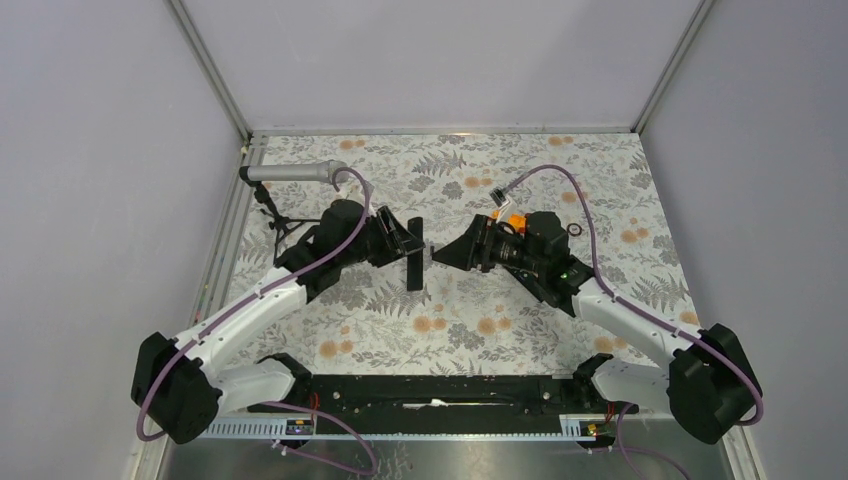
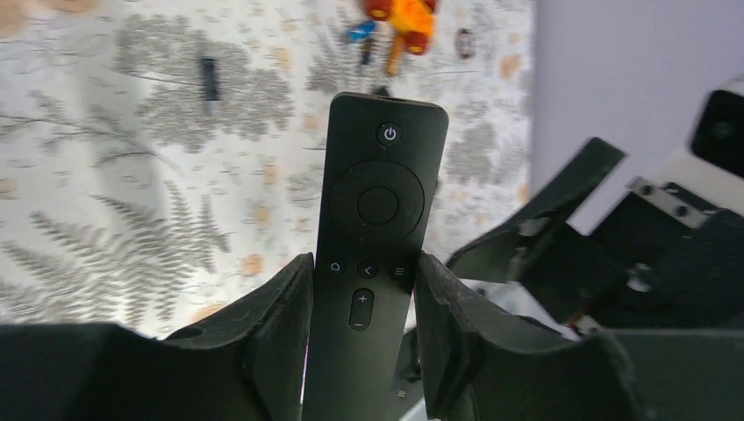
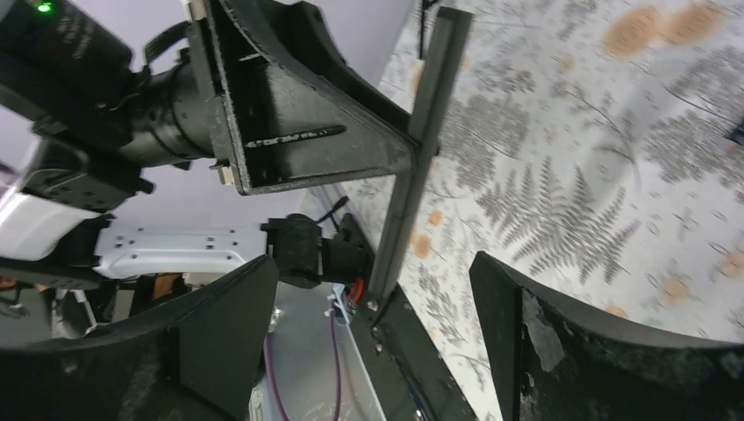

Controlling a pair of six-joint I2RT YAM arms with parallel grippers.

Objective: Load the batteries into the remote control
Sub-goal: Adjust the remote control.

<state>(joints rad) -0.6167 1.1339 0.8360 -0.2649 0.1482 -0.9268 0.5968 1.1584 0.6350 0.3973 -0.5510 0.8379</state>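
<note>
My left gripper (image 1: 403,243) (image 2: 364,267) is shut on the black remote control (image 1: 415,258) (image 2: 377,202). It holds the remote above the table by its long edges, and the button face is toward the left wrist camera. In the right wrist view the remote (image 3: 421,149) shows edge-on, clamped in the left fingers (image 3: 298,114). My right gripper (image 1: 442,255) (image 3: 373,316) stands open just to the right of the remote, with nothing between its fingers. Small thin batteries (image 2: 361,39) lie on the table by an orange toy (image 2: 408,13) (image 1: 510,220).
The table has a fern-patterned cloth (image 1: 480,310). On the cloth lie a small dark bar-shaped piece (image 2: 209,79) and a dark ring (image 2: 463,42) (image 1: 575,230). A grey cylinder on a small tripod (image 1: 290,172) stands at the back left. A black rail (image 1: 430,395) runs along the near edge.
</note>
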